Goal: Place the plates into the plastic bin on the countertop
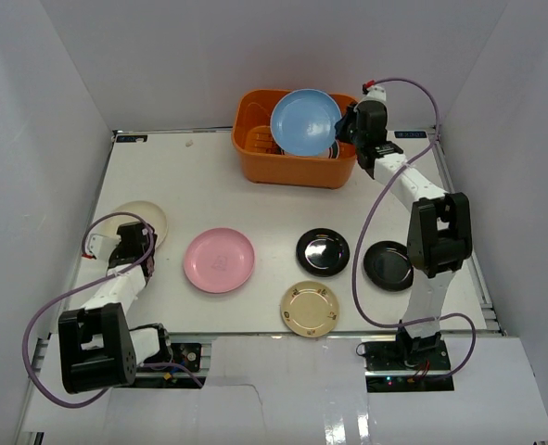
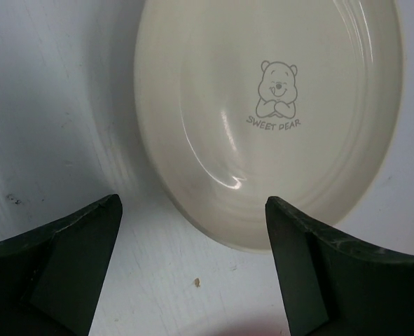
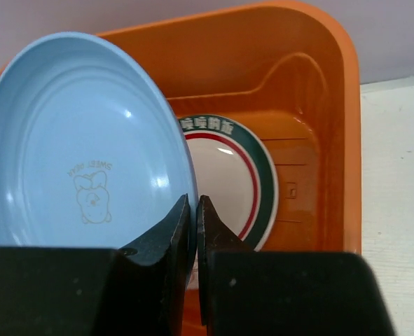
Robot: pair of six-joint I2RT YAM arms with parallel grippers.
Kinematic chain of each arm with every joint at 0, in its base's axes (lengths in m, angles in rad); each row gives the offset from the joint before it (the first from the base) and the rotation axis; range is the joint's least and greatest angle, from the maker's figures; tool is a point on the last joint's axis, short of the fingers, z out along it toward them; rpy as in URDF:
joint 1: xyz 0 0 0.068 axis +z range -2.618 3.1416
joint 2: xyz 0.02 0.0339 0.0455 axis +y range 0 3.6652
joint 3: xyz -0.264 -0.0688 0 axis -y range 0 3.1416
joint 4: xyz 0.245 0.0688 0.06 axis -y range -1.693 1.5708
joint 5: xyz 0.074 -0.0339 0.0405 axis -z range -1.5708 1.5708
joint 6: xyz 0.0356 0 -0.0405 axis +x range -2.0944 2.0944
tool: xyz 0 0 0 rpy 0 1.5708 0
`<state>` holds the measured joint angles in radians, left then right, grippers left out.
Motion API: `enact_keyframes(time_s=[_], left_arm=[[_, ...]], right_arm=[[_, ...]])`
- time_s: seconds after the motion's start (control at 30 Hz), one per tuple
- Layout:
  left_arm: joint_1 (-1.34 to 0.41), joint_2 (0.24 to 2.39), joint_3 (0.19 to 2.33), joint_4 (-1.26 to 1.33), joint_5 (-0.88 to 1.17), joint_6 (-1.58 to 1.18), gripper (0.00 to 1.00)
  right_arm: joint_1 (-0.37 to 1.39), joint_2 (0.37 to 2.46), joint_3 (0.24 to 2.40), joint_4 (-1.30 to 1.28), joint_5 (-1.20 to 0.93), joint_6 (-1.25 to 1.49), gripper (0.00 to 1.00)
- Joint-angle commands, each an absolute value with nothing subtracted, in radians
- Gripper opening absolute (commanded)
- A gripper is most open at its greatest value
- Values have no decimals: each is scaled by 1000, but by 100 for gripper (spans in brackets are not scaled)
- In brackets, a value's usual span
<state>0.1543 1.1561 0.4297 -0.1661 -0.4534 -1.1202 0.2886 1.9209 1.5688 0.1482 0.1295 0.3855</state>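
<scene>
We see the right gripper (image 3: 194, 203) clenched on the rim of the light blue plate (image 3: 80, 154), 1 finger on each face of the edge. The plate stands tilted on edge over the orange plastic bin (image 1: 292, 159), which sits at the far middle of the countertop (image 1: 255, 199). Inside the bin, behind the blue plate, is a green-rimmed white plate (image 3: 238, 178); we cannot tell whether it leans or lies flat. At the left edge of the countertop the left gripper (image 2: 192, 210) is released, its 2 fingers spread wide just near the cream plate (image 2: 277, 126) and gripping nothing. 4 more plates lie flat and apart from one another nearer the arms. They are a pink plate (image 1: 219, 260) left of centre, a gold plate (image 1: 310, 308) nearest us, and 2 black ones to the right. The left black plate (image 1: 323, 251) seems to have a shinier, lighter centre than the plain black plate (image 1: 388, 265) beside the right arm.
</scene>
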Motion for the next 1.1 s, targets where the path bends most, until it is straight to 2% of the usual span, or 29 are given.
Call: enact_keyframes(time_s=[0.0, 0.2, 0.3, 0.33, 0.43, 0.53, 0.57, 0.6, 0.73, 0.9, 0.93, 1.07], left_arm=[[170, 1190, 434, -144, -430, -1135, 94], [173, 1230, 446, -138, -452, -1114, 83], [173, 1247, 456, -138, -469, -1101, 79], [175, 1259, 459, -134, -477, -1094, 73], [176, 1287, 468, -135, -486, -1089, 67], [178, 1293, 474, -124, -486, -1069, 57], [176, 1290, 477, -124, -491, -1063, 53], [178, 1287, 477, -123, -489, -1057, 44], [179, 1269, 471, -121, -494, -1034, 26], [183, 1246, 465, -123, -502, -1006, 10], [183, 1241, 465, -120, -502, -999, 1], [183, 1204, 472, -114, -485, -977, 0]], right_arm=[[284, 1971, 1667, 117, 141, 360, 8], [285, 2108, 1781, 54, 127, 364, 15], [287, 2115, 1770, 54, 127, 368, 27], [288, 2111, 1760, 63, 127, 368, 36], [290, 2071, 1718, 80, 111, 371, 53], [295, 2004, 1684, 74, 57, 371, 62], [302, 1958, 1672, 75, 26, 371, 63], [311, 1930, 1630, 78, 14, 371, 65], [388, 1745, 1453, 141, -57, 362, 72], [572, 1619, 1244, 224, -100, 360, 73], [627, 1596, 1186, 233, -106, 360, 73], [733, 1589, 1088, 255, -161, 370, 73]])
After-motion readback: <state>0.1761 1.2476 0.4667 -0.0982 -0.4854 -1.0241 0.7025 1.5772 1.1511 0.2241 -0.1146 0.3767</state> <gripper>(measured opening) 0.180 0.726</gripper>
